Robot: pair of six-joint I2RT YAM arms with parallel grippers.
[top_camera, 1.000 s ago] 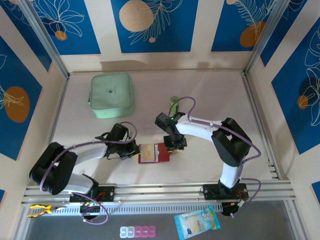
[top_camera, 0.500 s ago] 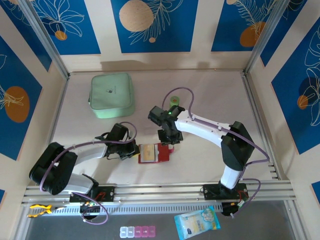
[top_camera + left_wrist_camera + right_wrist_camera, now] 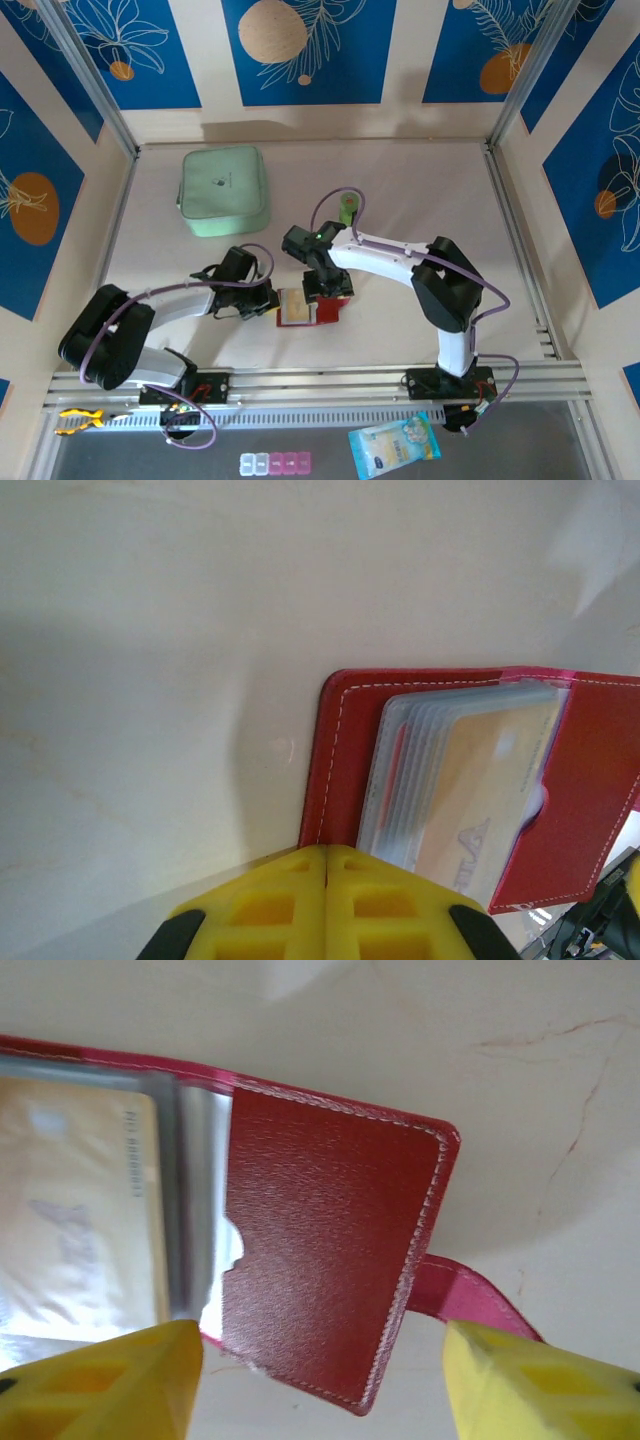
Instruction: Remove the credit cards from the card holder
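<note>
The red card holder [image 3: 328, 310] lies open on the table between my grippers. Its clear sleeves [image 3: 400, 780] fan out, and an orange-tan credit card [image 3: 480, 790] sits in the top sleeve, also blurred in the right wrist view [image 3: 75, 1230]. A thin red strip shows among the lower sleeves; I cannot tell whether it is the whitish card. My left gripper [image 3: 327, 855] is shut, its tips at the holder's left red edge [image 3: 340, 760]. My right gripper [image 3: 320, 1380] hangs open over the right cover [image 3: 320, 1240], one finger on each side, with the snap tab [image 3: 470, 1295] by the right finger.
A mint-green zip case [image 3: 222, 190] rests at the back left. A small green object [image 3: 347, 205] lies behind the right arm. Off the table's front edge are a pill box [image 3: 275, 462], a printed packet [image 3: 394, 445] and a yellow toy [image 3: 80, 420].
The right arm has swung left and nearer, bringing its open gripper from beside the holder's right edge to over its right cover. The left arm and the holder have stayed put.
</note>
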